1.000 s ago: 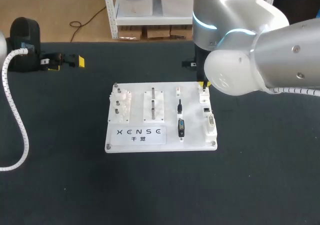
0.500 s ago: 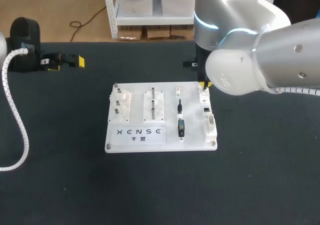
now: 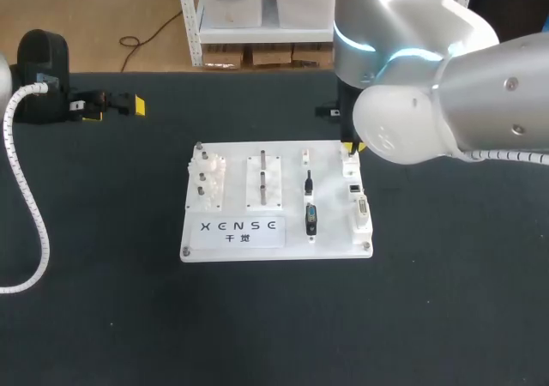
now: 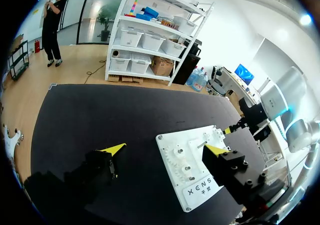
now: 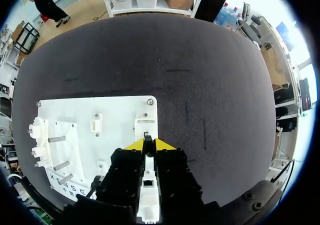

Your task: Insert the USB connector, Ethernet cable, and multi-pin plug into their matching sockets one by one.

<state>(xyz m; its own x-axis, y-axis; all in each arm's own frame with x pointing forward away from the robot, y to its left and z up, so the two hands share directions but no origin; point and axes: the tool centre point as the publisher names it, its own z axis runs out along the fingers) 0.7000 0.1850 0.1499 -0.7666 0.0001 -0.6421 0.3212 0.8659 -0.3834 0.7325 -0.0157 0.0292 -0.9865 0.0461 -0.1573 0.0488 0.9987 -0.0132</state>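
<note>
Right arm [image 3: 429, 103] shifted slightly; jaws clenched on USB connector [image 5: 148, 137] above corner socket [image 5: 145, 121]

1 wht board [image 3: 330, 208], 1 held plug [image 5: 148, 157], 2 tools: left tool [image 4: 165, 149], right tool [image 5: 149, 144].

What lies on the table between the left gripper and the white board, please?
Nothing: the head view shows only bare black table between the left gripper and the white board.

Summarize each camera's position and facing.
Head view: above, behind; looks down on the board; right arm, left hand show.
Left wrist view: left arm, off the board's side, facing it; left hand open.
Right wrist view: above the board's corner socket, looking down; right hand pinches a plug.
Shared: all see the board.
</note>
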